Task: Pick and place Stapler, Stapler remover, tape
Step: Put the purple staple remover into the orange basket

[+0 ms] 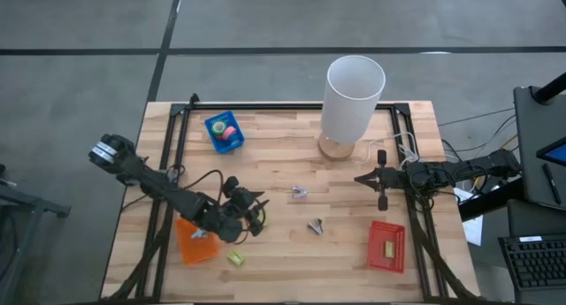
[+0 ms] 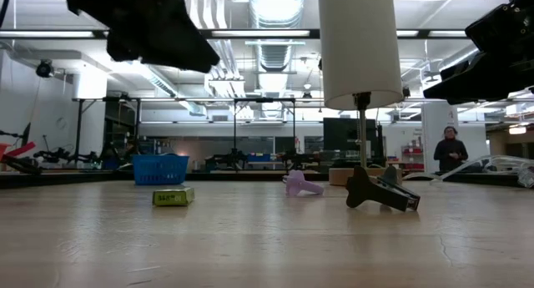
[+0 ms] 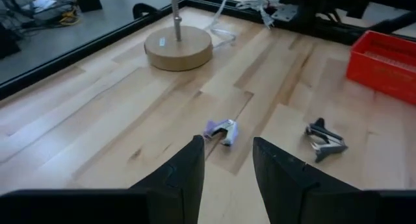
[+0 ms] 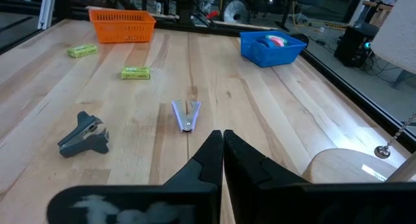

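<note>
A purple staple remover (image 1: 300, 193) (image 3: 222, 130) lies on the table just beyond my left gripper (image 1: 258, 202) (image 3: 227, 143), which is open, hovers above the wood and points toward the right edge. A dark staple remover (image 1: 316, 225) (image 4: 84, 136) lies nearer the near edge. Tape rolls (image 1: 226, 128) (image 4: 276, 39) sit in a blue basket (image 1: 224, 133) at the far left. My right gripper (image 1: 358, 179) (image 4: 223, 134) is shut and hangs in the air near the lamp base, pointing left. No stapler shows.
A lamp with a white shade (image 1: 354, 93) stands on a round wooden base (image 3: 179, 47) at the far side. An orange basket (image 1: 196, 239) sits near left, a red basket (image 1: 386, 245) near right. Two yellow-green blocks (image 4: 135, 73) (image 4: 82, 50) lie by the orange basket. A person (image 2: 450, 150) stands far behind.
</note>
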Action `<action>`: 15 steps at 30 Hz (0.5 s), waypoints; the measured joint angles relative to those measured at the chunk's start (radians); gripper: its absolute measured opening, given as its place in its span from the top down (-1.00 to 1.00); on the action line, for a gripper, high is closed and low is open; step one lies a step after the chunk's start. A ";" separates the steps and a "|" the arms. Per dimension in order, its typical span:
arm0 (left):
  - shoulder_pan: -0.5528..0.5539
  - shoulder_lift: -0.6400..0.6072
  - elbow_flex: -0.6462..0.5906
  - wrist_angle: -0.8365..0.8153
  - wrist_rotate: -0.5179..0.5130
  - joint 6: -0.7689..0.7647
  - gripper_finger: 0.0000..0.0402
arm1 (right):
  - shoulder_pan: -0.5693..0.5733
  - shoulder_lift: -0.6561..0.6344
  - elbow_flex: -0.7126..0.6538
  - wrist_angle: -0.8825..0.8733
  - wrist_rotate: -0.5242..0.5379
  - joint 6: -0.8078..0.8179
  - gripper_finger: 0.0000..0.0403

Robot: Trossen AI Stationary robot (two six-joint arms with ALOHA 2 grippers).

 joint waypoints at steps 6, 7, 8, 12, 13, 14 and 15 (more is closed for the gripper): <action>0.039 0.048 0.000 0.081 0.039 0.026 0.34 | 0.000 0.000 0.000 0.000 0.000 0.000 0.96; 0.045 0.053 0.000 0.091 0.055 0.033 0.34 | 0.000 0.000 0.000 0.000 0.000 0.000 0.96; 0.052 0.059 0.000 0.101 0.067 0.037 0.34 | 0.000 0.000 0.000 0.000 0.000 0.000 0.96; 0.074 0.078 0.000 0.144 0.101 0.063 0.34 | 0.000 0.000 0.000 0.000 0.000 0.000 0.96; 0.078 0.080 0.000 0.152 0.102 0.067 0.34 | 0.000 0.000 0.000 0.000 0.000 0.000 0.96; 0.083 0.082 0.000 0.153 0.102 0.068 0.34 | 0.000 0.000 0.000 0.000 0.000 0.000 0.96; 0.087 0.086 0.000 0.157 0.102 0.068 0.34 | 0.000 0.000 0.000 0.001 0.000 0.000 0.96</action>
